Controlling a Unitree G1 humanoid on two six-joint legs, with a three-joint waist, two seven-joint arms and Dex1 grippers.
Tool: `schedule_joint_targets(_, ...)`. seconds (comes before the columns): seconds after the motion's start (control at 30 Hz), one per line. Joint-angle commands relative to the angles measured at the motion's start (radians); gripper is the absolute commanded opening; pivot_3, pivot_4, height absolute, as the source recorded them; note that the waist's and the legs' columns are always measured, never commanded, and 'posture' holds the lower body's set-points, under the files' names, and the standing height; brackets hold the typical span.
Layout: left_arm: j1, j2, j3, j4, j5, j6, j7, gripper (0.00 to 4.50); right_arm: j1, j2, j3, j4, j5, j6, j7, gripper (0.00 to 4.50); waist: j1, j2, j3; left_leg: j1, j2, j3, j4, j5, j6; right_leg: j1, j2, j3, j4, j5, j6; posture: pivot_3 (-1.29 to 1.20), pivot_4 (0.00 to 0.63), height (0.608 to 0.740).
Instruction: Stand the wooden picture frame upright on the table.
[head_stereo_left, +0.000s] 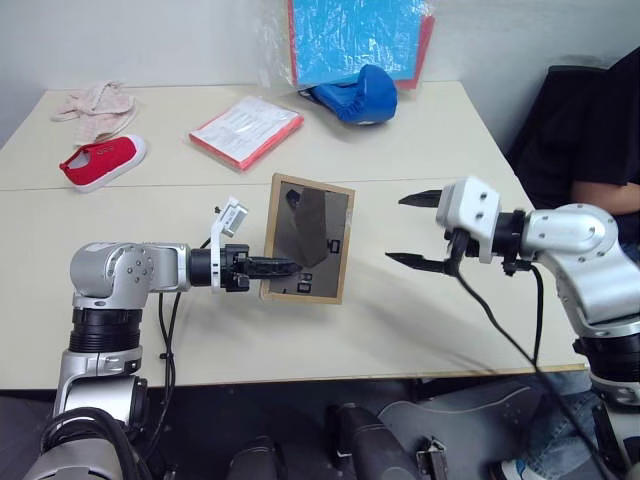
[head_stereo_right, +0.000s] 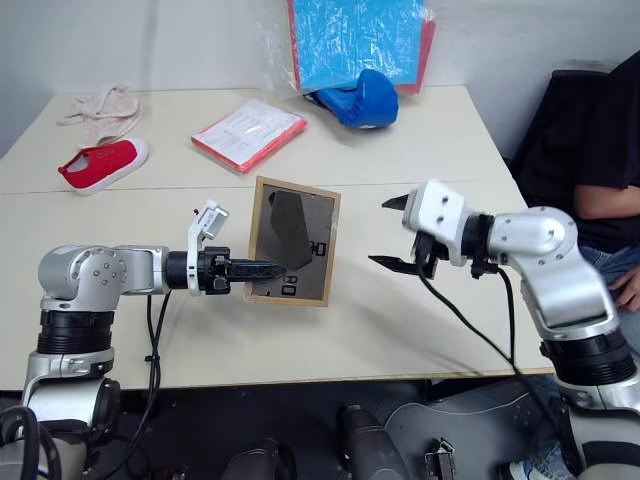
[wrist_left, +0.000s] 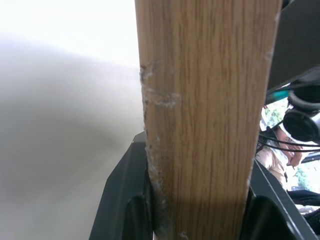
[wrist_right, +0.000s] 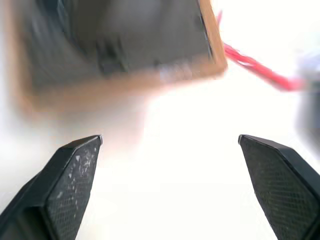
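The wooden picture frame (head_stereo_left: 308, 239) is held upright near the middle of the table (head_stereo_left: 420, 150), its dark grey back panel and thin stand leg facing me. My left gripper (head_stereo_left: 272, 267) is shut on the frame's left wooden border, close to its lower corner; the left wrist view has that border (wrist_left: 205, 120) wedged between the black fingers (wrist_left: 125, 205). Whether the frame's lower edge touches the tabletop I cannot tell. My right gripper (head_stereo_left: 415, 230) stands open a short way to the right of the frame, apart from it, fingers (wrist_right: 75, 175) spread wide.
At the back of the table lie a red-edged white booklet (head_stereo_left: 246, 130), a red shoe (head_stereo_left: 102, 161), a pale cloth (head_stereo_left: 95, 105), a blue glove (head_stereo_left: 357, 95) and a blue-and-red board (head_stereo_left: 360, 38) leaning on the wall. A person in dark clothes (head_stereo_left: 600, 130) sits at the right.
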Motion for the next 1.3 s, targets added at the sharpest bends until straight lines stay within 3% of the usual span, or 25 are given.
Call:
schedule_joint_targets(0.03, -0.035, 0.013, 0.011, -0.016, -0.043, -0.006, -0.03, 1.27, -0.065, 0.006, 0.057, 0.184, -0.355, -0.581, -0.301, 4.5, 0.0, 0.0, 0.0, 0.0, 0.0, 0.0, 0.0, 0.0, 0.0, 0.0, 0.0, 0.0, 0.0, 0.0, 0.0, 0.0, 0.15, 0.74)
schedule_joint_targets(0.13, -0.05, 0.011, 0.006, -0.018, -0.063, 0.02, -0.042, 1.27, -0.185, 0.044, 0.117, 0.338, -0.718, -0.789, -0.706, 4.5, -0.006, 0.0, 0.0, 0.0, 0.0, 0.002, 0.0, 0.001, -0.001, -0.002, 0.0, 0.002, 0.002, 0.0, 0.0, 0.0, 0.15, 0.74)
schedule_joint_targets(0.27, -0.063, 0.027, -0.016, -0.034, -0.082, 0.044, -0.057, 1.27, -0.317, 0.124, 0.191, 0.477, -0.941, -0.819, -1.036, 4.5, -0.011, 0.0, 0.0, 0.001, 0.001, 0.002, 0.0, 0.002, -0.003, -0.002, 0.001, 0.002, 0.003, 0.0, -0.001, 0.0, 0.15, 0.74)
schedule_joint_targets(0.53, -0.073, 0.06, -0.013, -0.023, -0.093, 0.051, -0.058, 1.27, -0.424, 0.154, 0.346, 0.61, -1.175, -0.788, -1.392, 2.14, -0.011, 0.0, 0.0, 0.001, 0.001, 0.002, 0.0, 0.002, -0.003, -0.002, 0.001, 0.002, 0.004, -0.001, -0.002, 0.0, 0.15, 0.74)
schedule_joint_targets(0.63, -0.065, 0.089, 0.011, -0.029, -0.105, 0.06, -0.057, 2.25, -0.445, 0.15, 0.371, 0.63, -1.2, -0.78, -1.477, 1.75, -0.015, 0.0, 0.0, 0.002, 0.001, 0.002, 0.0, 0.002, -0.003, -0.002, 0.001, 0.002, 0.004, -0.001, -0.002, 0.0, 0.15, 0.74)
schedule_joint_targets(0.7, -0.048, 0.115, 0.036, -0.05, -0.116, 0.057, -0.053, 2.89, -0.462, 0.149, 0.384, 0.64, -1.193, -0.785, -1.492, 1.24, -0.019, 0.0, 0.0, 0.002, 0.001, 0.002, -0.001, 0.002, -0.003, -0.002, 0.001, 0.002, 0.004, -0.001, -0.003, 0.0, 0.15, 0.74)
schedule_joint_targets(0.8, -0.006, 0.163, 0.112, -0.108, -0.125, 0.031, -0.031, 3.77, -0.489, 0.148, 0.397, 0.653, -1.173, -0.8, -1.488, 1.23, -0.026, 0.0, 0.0, 0.003, 0.001, 0.002, -0.001, 0.002, -0.004, -0.002, 0.001, 0.002, 0.004, -0.001, -0.003, 0.0, 0.15, 0.74)
schedule_joint_targets(0.87, 0.055, 0.232, 0.218, -0.192, -0.141, -0.009, -0.04, 4.4, -0.506, 0.152, 0.395, 0.679, -1.127, -0.829, -1.447, 1.23, -0.03, 0.0, 0.0, 0.003, 0.001, 0.002, -0.002, 0.002, -0.004, -0.002, 0.001, 0.003, 0.004, -0.001, -0.003, 0.0, 0.15, 0.74)
schedule_joint_targets(1.0, 0.182, 0.333, 0.373, -0.345, -0.168, -0.105, -0.077, 4.5, -0.519, 0.152, 0.388, 0.736, -1.004, -0.905, -1.337, 1.23, -0.045, -0.001, 0.001, 0.003, 0.001, 0.0, -0.003, 0.002, -0.004, -0.002, 0.001, 0.002, 0.004, -0.002, -0.004, 0.0, 0.15, 0.74)
schedule_joint_targets(1.07, 0.366, 0.36, 0.527, -0.527, -0.101, -0.25, -0.121, 4.5, -0.382, 0.213, 0.389, 0.656, -0.267, -0.706, -0.734, 1.23, -0.048, -0.004, 0.001, 0.004, 0.001, 0.0, -0.002, 0.002, -0.004, -0.001, 0.001, 0.002, 0.003, -0.002, -0.004, 0.0, 0.15, 0.74)
schedule_joint_targets(1.1, 0.422, 0.353, 0.565, -0.581, -0.086, -0.3, -0.113, 4.5, -0.318, 0.24, 0.362, 0.573, 0.031, -0.533, -0.471, 1.23, -0.048, -0.006, 0.001, 0.007, 0.001, 0.0, -0.006, 0.002, -0.004, 0.001, 0.001, 0.002, 0.001, -0.002, -0.004, 0.0, 0.15, 0.74)
schedule_joint_targets(1.13, 0.46, 0.347, 0.587, -0.613, -0.081, -0.335, -0.104, 4.5, -0.277, 0.254, 0.334, 0.507, 0.222, -0.403, -0.293, 1.23, -0.046, -0.006, 0.001, 0.015, 0.002, -0.004, -0.009, 0.002, -0.004, 0.009, 0.002, 0.001, 0.001, -0.003, -0.005, 0.0, 0.15, 0.74)
schedule_joint_targets(1.2, 0.491, 0.301, 0.59, -0.647, -0.068, -0.397, -0.033, 4.5, -0.236, 0.284, 0.254, 0.38, 0.475, -0.043, -0.117, 1.23, -0.03, -0.004, 0.003, 0.017, 0.002, -0.008, -0.006, 0.0, -0.004, 0.012, 0.001, -0.001, 0.001, -0.003, -0.005, 0.0, 0.15, 0.74)
schedule_joint_targets(1.3, 0.516, 0.264, 0.579, -0.656, -0.067, -0.441, 0.026, 4.5, -0.214, 0.31, 0.187, 0.292, 0.641, 0.28, -0.018, 1.23, -0.006, -0.003, 0.003, 0.016, 0.001, -0.009, 0.0, -0.001, -0.002, 0.013, 0.0, -0.001, 0.003, -0.001, -0.003, 0.0, 0.15, 0.74)
